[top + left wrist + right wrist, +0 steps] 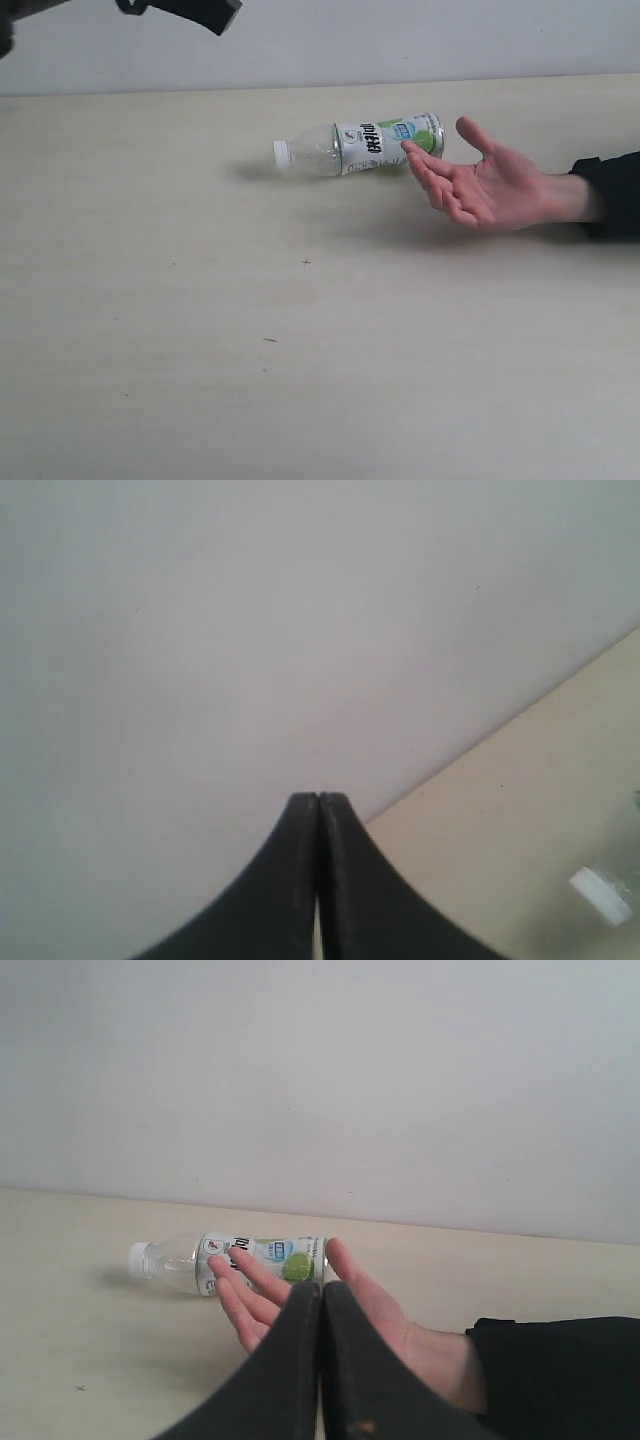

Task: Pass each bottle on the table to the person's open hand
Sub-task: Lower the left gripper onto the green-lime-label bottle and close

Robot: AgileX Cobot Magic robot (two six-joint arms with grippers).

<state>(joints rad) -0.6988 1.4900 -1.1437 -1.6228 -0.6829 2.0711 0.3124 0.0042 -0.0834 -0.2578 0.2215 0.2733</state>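
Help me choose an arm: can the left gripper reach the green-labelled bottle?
Likely yes: the green-labelled bottle has its cap end clear; the open hand crowds only its base. The left gripper needs opening first.

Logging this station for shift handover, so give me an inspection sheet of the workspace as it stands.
Surface: pale beige table, with a few dark specks.
Job's things: one green-white label bottle lying on its side, cap pointing away from the person's open hand. The palm is up, next to the bottle's base; contact cannot be told.
Clutter: nothing seen.
Hands: left robot hand shut, empty; right robot hand shut, empty.
Cables: nothing seen.
Surroundings: plain pale wall behind the table.
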